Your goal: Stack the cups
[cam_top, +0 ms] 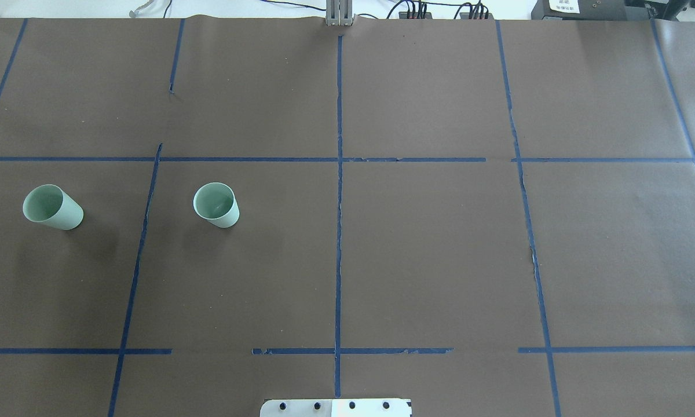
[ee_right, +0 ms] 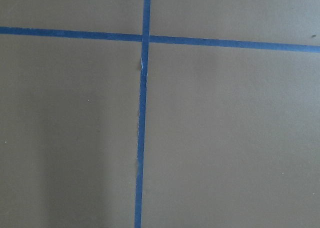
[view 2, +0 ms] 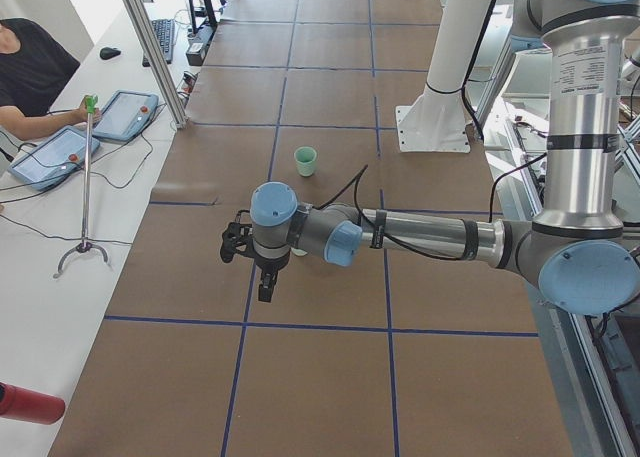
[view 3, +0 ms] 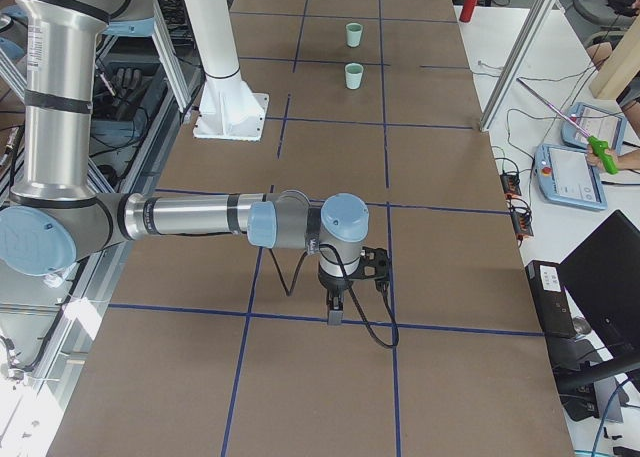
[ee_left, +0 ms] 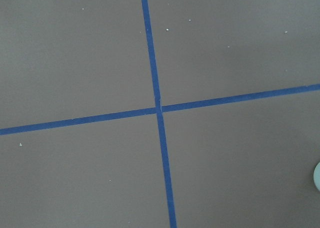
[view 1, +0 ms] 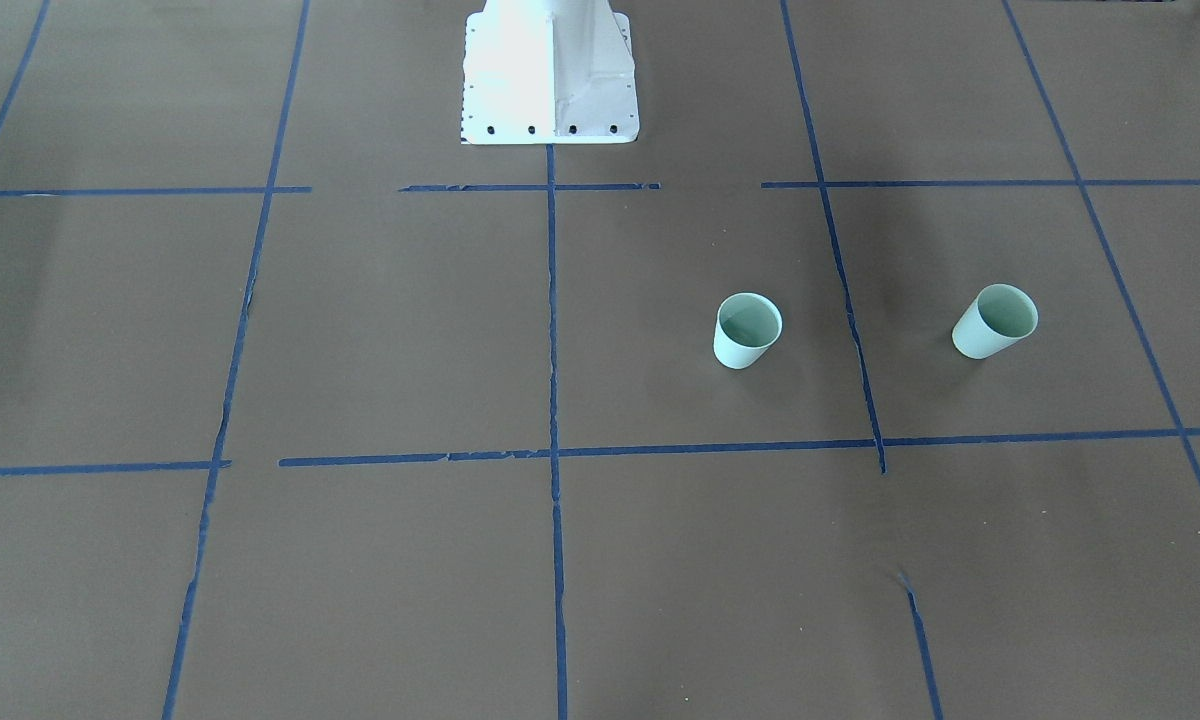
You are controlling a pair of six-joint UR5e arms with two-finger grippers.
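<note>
Two pale mint-green cups stand upright and apart on the brown table, on the robot's left side. In the overhead view the outer cup (cam_top: 52, 207) is near the left edge and the inner cup (cam_top: 216, 204) is right of it. Both show in the front-facing view (view 1: 994, 321) (view 1: 747, 330) and, far off, in the exterior right view (view 3: 353, 35) (view 3: 353, 75). The left gripper (view 2: 266, 289) hangs above the table near the outer cup, which its wrist hides in the exterior left view; the inner cup (view 2: 305, 160) shows beyond. The right gripper (view 3: 335, 315) hangs far from the cups. I cannot tell whether either is open or shut.
Blue tape lines (cam_top: 339, 231) divide the brown table into squares. The white robot pedestal (view 1: 550, 70) stands at the robot's edge. An operator with tablets (view 2: 125, 115) and a thin stand (view 2: 86, 177) are beside the table.
</note>
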